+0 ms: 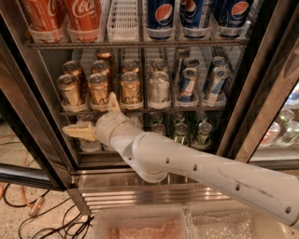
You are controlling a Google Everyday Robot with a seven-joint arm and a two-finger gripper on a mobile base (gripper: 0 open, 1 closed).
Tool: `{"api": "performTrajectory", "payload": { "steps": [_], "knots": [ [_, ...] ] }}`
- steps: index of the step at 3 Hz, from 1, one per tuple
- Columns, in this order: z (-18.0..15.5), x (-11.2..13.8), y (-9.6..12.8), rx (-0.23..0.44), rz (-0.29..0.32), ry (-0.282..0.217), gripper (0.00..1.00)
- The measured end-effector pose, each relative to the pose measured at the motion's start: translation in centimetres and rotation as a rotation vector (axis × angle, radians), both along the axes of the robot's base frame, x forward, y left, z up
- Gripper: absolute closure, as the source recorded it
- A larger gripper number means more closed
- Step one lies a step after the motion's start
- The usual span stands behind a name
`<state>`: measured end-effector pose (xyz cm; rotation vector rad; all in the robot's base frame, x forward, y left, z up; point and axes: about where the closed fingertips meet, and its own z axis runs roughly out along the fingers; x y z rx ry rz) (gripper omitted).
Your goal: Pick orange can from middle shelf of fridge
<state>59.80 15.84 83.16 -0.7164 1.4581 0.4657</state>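
The fridge stands open before me. Its middle shelf holds several orange cans in the left lanes, with front cans at the far left, beside it and third along. A silver-white can and slim blue cans stand to their right. My gripper is open and empty, just below and in front of the shelf's left front edge. One finger points left. The other finger points up, between the second and third orange cans.
Tall Coca-Cola cans and Pepsi cans fill the rack above. Bottles stand on the rack below, partly behind my arm. The dark door frame slants at the right. A plastic tray and floor cables lie below.
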Motion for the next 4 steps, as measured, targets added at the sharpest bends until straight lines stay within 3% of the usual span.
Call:
{"api": "performTrajectory", "payload": {
  "steps": [1, 2, 4],
  "knots": [
    [0.0, 0.8, -0.8, -0.006, -0.028, -0.004, 0.00],
    [-0.2, 1.3, -1.3, -0.009, -0.050, -0.007, 0.16],
    [-0.2, 2.9, -1.2, 0.019, -0.095, -0.023, 0.25]
  ]
}}
